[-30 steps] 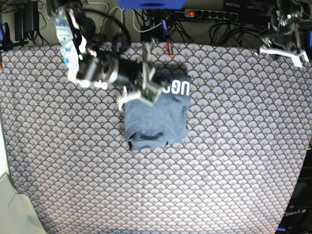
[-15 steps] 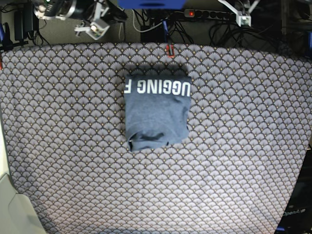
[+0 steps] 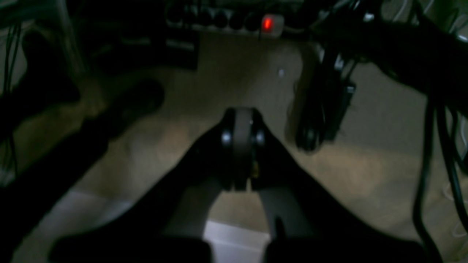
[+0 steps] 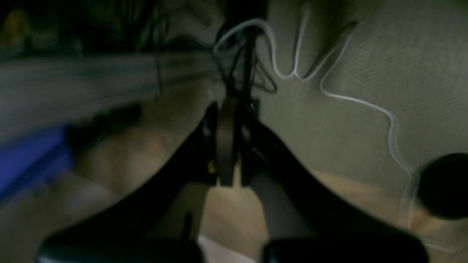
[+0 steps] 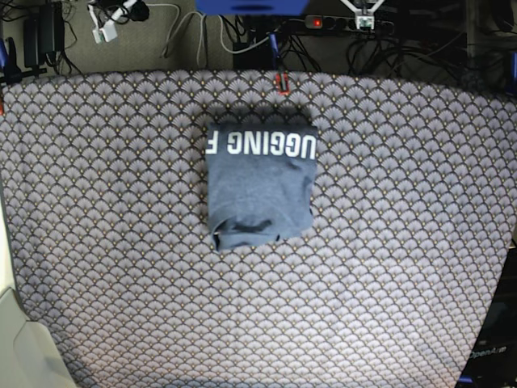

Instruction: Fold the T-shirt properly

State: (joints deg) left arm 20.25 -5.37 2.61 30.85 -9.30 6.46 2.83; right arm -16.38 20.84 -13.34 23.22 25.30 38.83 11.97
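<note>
Lying folded into a compact rectangle, the T-shirt [image 5: 260, 184] sits on the tablecloth [image 5: 388, 267] somewhat toward its far side, white lettering along its far edge and a rumpled fold at its near-left corner. Patterned cloth surrounds it on every side. Beyond the far table edge, well apart from the shirt, the right gripper [image 4: 228, 146] and left gripper [image 3: 239, 149] each show fingers pressed together, holding nothing, above bare floor. Cables [image 5: 242, 36] and a power strip [image 5: 347, 23] crowd that far edge.
</note>
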